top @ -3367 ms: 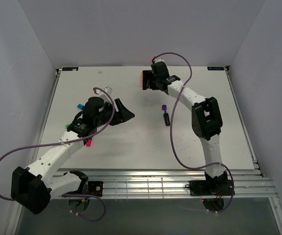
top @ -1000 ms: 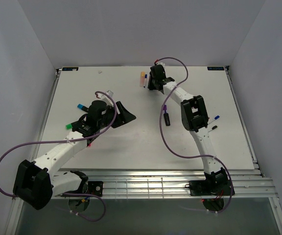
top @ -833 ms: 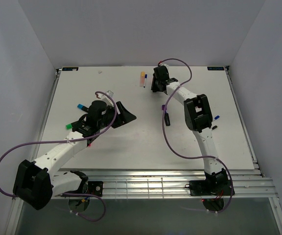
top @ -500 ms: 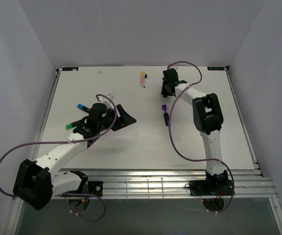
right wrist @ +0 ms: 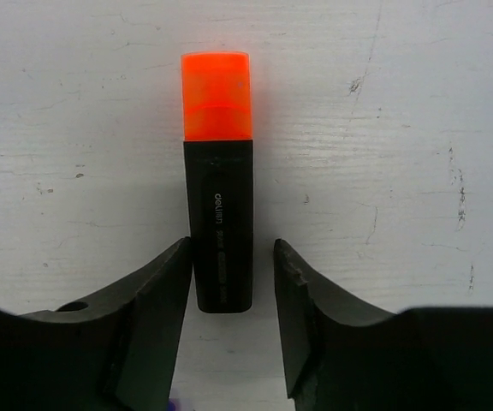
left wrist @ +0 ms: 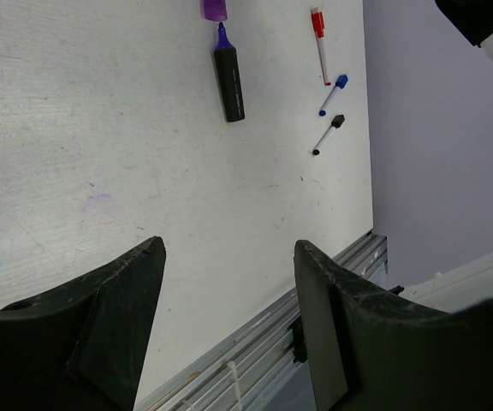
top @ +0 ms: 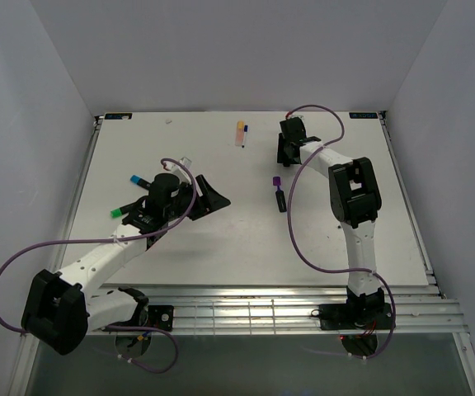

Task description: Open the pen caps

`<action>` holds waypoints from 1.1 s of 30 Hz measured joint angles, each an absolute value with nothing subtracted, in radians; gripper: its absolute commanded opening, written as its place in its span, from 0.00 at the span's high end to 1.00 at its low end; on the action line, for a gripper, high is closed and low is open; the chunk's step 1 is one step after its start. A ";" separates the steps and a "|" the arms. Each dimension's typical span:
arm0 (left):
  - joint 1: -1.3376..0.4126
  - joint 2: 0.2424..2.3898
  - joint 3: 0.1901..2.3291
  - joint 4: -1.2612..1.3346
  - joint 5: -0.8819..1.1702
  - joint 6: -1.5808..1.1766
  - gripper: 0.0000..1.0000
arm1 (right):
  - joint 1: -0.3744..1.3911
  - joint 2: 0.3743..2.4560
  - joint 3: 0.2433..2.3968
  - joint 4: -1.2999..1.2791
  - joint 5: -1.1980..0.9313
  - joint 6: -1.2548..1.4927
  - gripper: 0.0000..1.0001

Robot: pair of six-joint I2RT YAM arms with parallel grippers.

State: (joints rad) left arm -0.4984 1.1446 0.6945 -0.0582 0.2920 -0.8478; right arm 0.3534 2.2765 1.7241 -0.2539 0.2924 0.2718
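The black two-finger right gripper hangs low at the far side of the scuffed white table. Its jaws are parted and set either side of the tail end of a short black plastic marker barrel. We see one finger at the barrel's edge and a slim gap beside the other, so nothing is clamped. A stubby translucent orange plastic cap is seated on the barrel's far end, pointing away from the wrist. White lettering along the barrel reads "deli"; a smaller line beneath it is too fine for us to read.

The black two-finger left gripper hangs wide apart over the tabletop at centre left, with nothing between its fingers. Beyond it lies a second short black marker barrel with its coloured tip uncovered, and a loose stubby purple plastic cap just off that tip. Near these we count three thin white pens: one red-capped pen, one blue-capped pen and one black-capped pen.

From above, we make out a small teal cap and a small green cap, each at the end of a dark barrel beside the left arm.
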 measured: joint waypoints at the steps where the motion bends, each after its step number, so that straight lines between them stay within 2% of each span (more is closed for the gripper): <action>1: -0.498 1.144 0.694 -0.058 0.293 -0.848 0.28 | 0.353 2.276 1.724 -0.254 0.290 0.270 0.62; 2: -0.498 1.144 0.694 -0.057 0.294 -0.849 0.28 | 0.353 2.276 1.724 -0.254 0.288 0.267 0.67; 3: -0.498 1.144 0.694 -0.057 0.296 -0.850 0.28 | 0.353 2.276 1.724 -0.254 0.285 0.263 0.79; 4: -0.498 1.144 0.694 -0.057 0.297 -0.851 0.28 | 0.352 2.276 1.724 -0.254 0.283 0.253 0.85; 6: -0.498 1.144 0.694 -0.055 0.300 -0.852 0.28 | 0.347 2.276 1.728 -0.259 0.278 0.242 0.92; 14: -0.498 1.176 0.702 -0.043 0.330 -0.857 0.28 | 0.336 2.252 1.692 -0.232 0.229 0.197 0.92; 20: -0.498 1.239 0.744 -0.043 0.352 -0.857 0.28 | 0.333 2.040 1.411 -0.234 0.186 0.203 0.92; 25: -0.498 1.307 0.776 -0.026 0.378 -0.856 0.29 | 0.342 1.781 1.121 -0.226 0.117 0.248 0.92; 33: -0.498 1.393 0.778 0.049 0.448 -0.894 0.30 | 0.454 1.480 0.826 -0.188 0.046 0.315 0.92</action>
